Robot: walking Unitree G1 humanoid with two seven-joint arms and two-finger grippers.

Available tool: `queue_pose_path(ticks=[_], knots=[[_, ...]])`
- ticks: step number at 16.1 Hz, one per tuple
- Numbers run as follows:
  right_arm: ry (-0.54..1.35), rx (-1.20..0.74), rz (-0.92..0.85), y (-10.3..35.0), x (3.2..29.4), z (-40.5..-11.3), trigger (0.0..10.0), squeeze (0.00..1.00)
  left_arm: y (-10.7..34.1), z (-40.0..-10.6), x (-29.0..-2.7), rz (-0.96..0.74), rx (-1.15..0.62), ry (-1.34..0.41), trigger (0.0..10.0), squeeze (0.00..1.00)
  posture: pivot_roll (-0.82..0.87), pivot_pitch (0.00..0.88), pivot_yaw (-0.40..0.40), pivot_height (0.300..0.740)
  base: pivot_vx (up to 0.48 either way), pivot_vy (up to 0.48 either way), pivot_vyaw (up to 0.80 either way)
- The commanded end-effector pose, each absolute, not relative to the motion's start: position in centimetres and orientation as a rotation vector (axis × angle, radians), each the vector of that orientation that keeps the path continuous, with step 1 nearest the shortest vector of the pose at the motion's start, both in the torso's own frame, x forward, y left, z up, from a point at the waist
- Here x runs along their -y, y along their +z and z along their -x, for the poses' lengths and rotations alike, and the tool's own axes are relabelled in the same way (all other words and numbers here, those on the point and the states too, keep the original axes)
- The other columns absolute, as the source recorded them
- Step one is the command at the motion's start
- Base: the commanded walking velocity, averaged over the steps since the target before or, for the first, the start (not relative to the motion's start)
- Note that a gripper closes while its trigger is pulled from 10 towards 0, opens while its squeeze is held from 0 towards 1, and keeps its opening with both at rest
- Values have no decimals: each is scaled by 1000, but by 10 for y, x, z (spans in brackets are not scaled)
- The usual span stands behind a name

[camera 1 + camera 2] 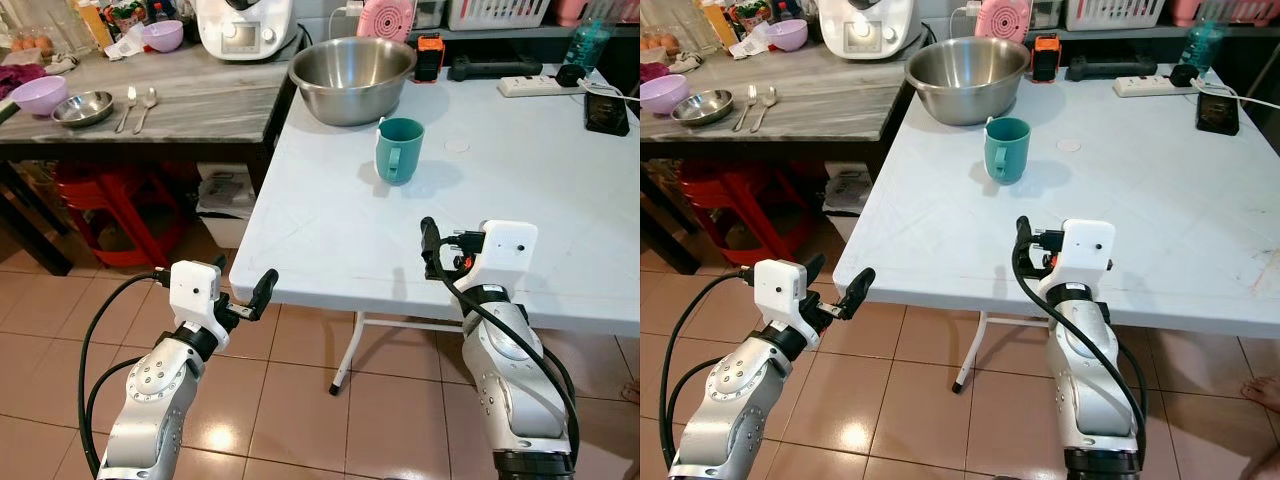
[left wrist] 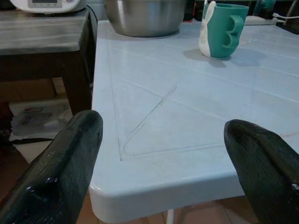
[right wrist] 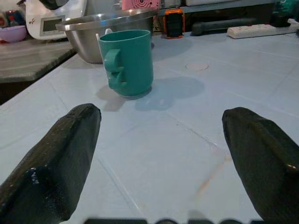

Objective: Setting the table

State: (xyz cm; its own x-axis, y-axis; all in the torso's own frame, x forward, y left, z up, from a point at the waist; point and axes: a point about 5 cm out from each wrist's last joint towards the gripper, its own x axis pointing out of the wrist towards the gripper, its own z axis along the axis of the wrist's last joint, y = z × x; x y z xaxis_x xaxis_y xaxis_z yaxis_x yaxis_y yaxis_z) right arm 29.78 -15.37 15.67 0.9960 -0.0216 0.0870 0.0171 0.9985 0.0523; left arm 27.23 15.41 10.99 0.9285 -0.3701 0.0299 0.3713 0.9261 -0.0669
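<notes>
The teal mug [image 1: 400, 150] stood upright on the white table [image 1: 520, 220], just before the steel bowl [image 1: 352, 78] — handle facing the robot. The right gripper [image 3: 159, 163] hovered released over the table; the left gripper [image 2: 163, 168], likewise spread, sat off the table's corner. Spoons [image 1: 138, 108] lay on the side counter.

Both eye views look steeply down from head height onto the white table [image 1: 400, 230]. Each wrist view looks low and level along its fingers, close above the tabletop. All four share the teal mug [image 3: 127, 62].
</notes>
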Motion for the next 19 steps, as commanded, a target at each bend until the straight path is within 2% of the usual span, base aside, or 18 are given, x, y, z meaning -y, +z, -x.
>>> queue_pose_path(ticks=[1, 13, 19], knots=[[3, 99, -50, 159, 148, -297, 10000, 0, 112, -271, -158, 64, 21, -380, 10000, 0, -182, 108, 93, 740, 315, 0, 0], [10, 102, -58, 159, 147, -298, 10000, 0, 110, -269, -155, 88, 14, -394, 10000, 0, -182, 108, 91, 740, 291, 0, 0], [7, 111, -47, 161, 142, -303, 10000, 0, 112, -255, -139, 91, 31, -601, 10000, 0, -180, 116, 93, 740, 0, 0, 0]])
